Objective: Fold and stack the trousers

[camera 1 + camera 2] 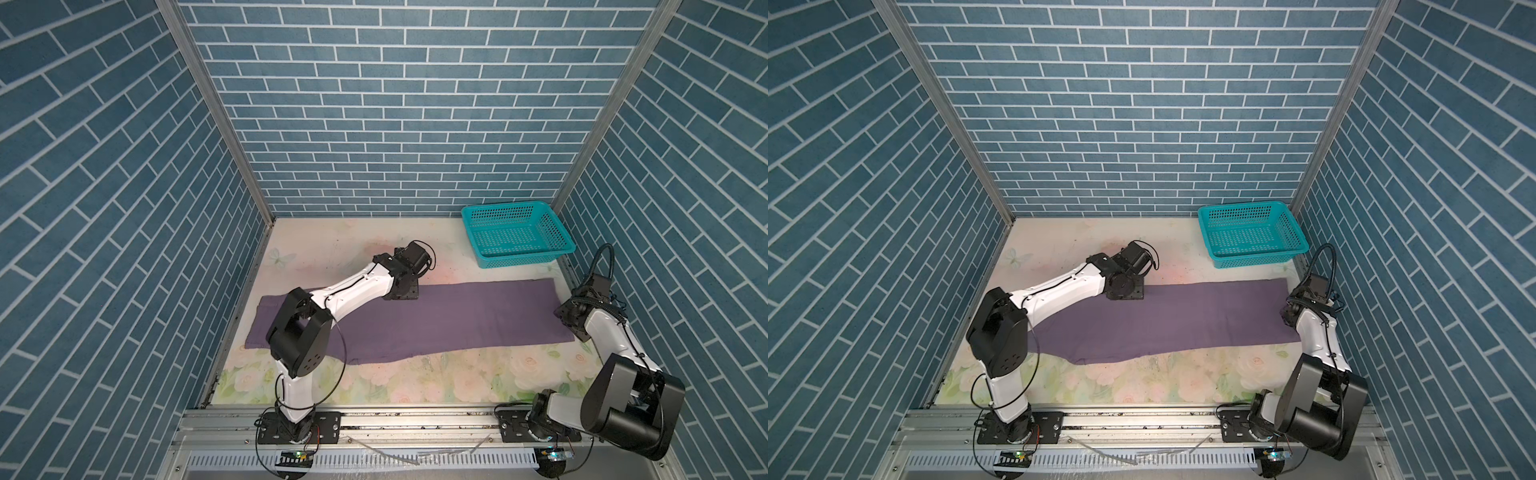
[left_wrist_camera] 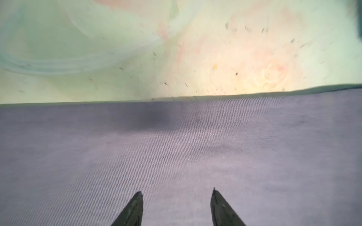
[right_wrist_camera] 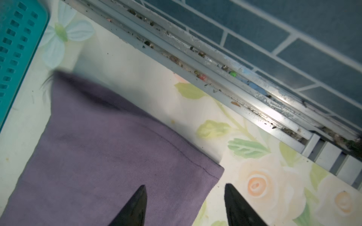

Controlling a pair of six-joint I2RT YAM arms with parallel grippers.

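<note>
The purple trousers lie flat as one long band across the table, seen in both top views. My left gripper hovers open over the cloth, near its far long edge, with nothing between its fingers. My right gripper is open at the band's right end. One finger is above the hemmed corner of the trousers, the other above bare table. In both top views each wrist hides its own fingers.
A teal plastic basket stands at the back right, just beyond the trousers' right end. The floral table is closed in by blue brick walls. A metal rail runs along the right side.
</note>
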